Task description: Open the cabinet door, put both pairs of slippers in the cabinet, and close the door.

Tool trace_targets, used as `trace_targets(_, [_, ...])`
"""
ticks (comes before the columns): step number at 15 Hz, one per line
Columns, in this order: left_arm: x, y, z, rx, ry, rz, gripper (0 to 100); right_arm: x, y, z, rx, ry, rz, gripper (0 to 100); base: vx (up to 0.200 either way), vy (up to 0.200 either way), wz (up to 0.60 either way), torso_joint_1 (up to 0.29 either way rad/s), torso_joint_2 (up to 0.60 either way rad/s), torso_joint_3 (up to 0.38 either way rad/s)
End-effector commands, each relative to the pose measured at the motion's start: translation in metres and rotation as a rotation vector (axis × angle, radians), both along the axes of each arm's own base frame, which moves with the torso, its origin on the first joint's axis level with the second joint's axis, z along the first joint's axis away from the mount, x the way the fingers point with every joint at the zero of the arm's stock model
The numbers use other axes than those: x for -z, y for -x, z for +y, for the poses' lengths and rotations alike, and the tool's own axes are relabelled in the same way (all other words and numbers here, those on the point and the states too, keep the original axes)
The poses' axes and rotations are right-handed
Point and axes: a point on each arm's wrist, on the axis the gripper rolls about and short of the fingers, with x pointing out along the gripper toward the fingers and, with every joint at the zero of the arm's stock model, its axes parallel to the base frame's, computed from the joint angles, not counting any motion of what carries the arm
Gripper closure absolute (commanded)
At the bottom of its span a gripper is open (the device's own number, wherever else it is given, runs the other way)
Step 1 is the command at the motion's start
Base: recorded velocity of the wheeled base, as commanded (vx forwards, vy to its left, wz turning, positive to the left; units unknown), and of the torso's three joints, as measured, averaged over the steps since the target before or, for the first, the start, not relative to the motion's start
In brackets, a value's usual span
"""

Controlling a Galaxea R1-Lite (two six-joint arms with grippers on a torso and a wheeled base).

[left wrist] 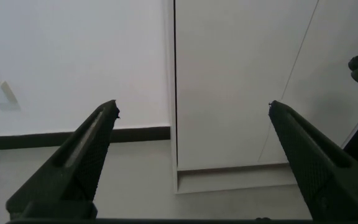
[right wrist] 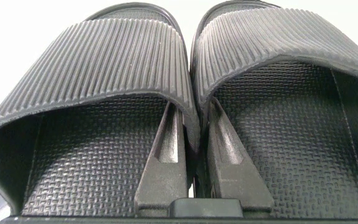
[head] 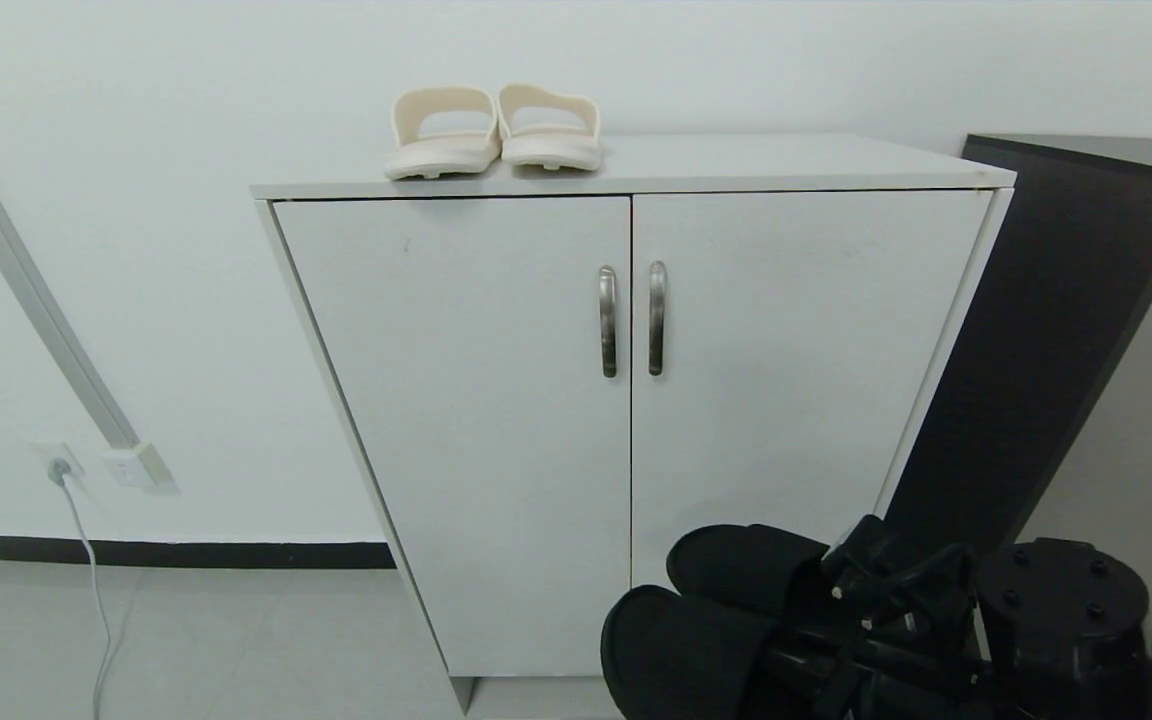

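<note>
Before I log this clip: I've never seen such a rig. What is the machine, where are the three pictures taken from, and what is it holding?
It is a wheeled robot with two arms, each ending in a two-fingered gripper. The wide picture comes from a camera on its head, facing a white cabinet whose two doors are shut; a cream pair of slippers sits on top. The other two come from wrist cameras. The left one looks past the left gripper, fingers spread and empty, toward the cabinet's lower corner. The right one shows the right gripper with one finger inside each of the black slippers, pinching their inner walls together and holding the pair low before the right door.
</note>
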Motion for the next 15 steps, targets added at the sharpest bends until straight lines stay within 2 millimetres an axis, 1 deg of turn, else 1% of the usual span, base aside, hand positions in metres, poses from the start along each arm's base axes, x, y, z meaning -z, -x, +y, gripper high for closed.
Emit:
trace_targets(1, [-0.025,0.004,0.000,0.002,0.023,-0.052,0,-0.001,0.001,0.000,-0.004,-0.003,-0.002,100,0.000,0.000,0.00,0.000,0.00,0.000])
trace_targets(2, [-0.043,0.000,0.000,0.011,0.092,-0.021,0,0.000,0.000,0.000,-0.004,-0.002,-0.001,100,0.000,0.000,0.00,0.000,0.00,0.000])
trace_targets(3, [-0.046,-0.005,0.000,0.015,0.095,0.014,0,0.000,0.000,0.000,-0.004,-0.001,0.000,100,0.000,0.000,0.00,0.000,0.00,0.000])
trace_targets(4, [-0.047,-0.011,-0.001,0.054,0.052,0.058,0,0.000,0.001,0.001,-0.005,-0.002,-0.001,100,0.000,0.000,0.00,0.000,0.00,0.000])
trace_targets(7, [-0.049,-0.021,-0.005,0.213,0.051,0.146,0,0.001,0.002,0.000,-0.010,0.004,0.005,100,0.000,0.000,0.00,0.000,0.00,0.000])
trace_targets(9, [-0.061,-0.029,-0.007,0.310,0.059,0.164,0,0.001,0.003,0.001,-0.016,0.003,0.005,100,0.000,0.000,0.00,0.000,0.00,0.000])
trace_targets(11, [-0.075,-0.046,-0.007,0.340,0.065,0.185,0,0.002,0.003,0.001,-0.017,0.006,0.007,100,0.000,0.000,0.00,0.000,0.00,0.000])
trace_targets(12, [-0.077,-0.051,-0.008,0.347,0.065,0.184,0,0.002,0.003,0.001,-0.016,0.006,0.007,100,0.000,0.000,0.00,0.000,0.00,0.000])
trace_targets(13, [-0.083,-0.070,-0.008,0.369,0.068,0.192,0,0.002,0.003,0.001,-0.017,0.007,0.008,100,0.000,0.000,0.00,0.000,0.00,0.000])
trace_targets(15, [-0.090,-0.094,-0.009,0.378,0.066,0.188,0,0.002,0.003,0.001,-0.017,0.007,0.008,100,0.000,0.000,0.00,0.000,0.00,0.000])
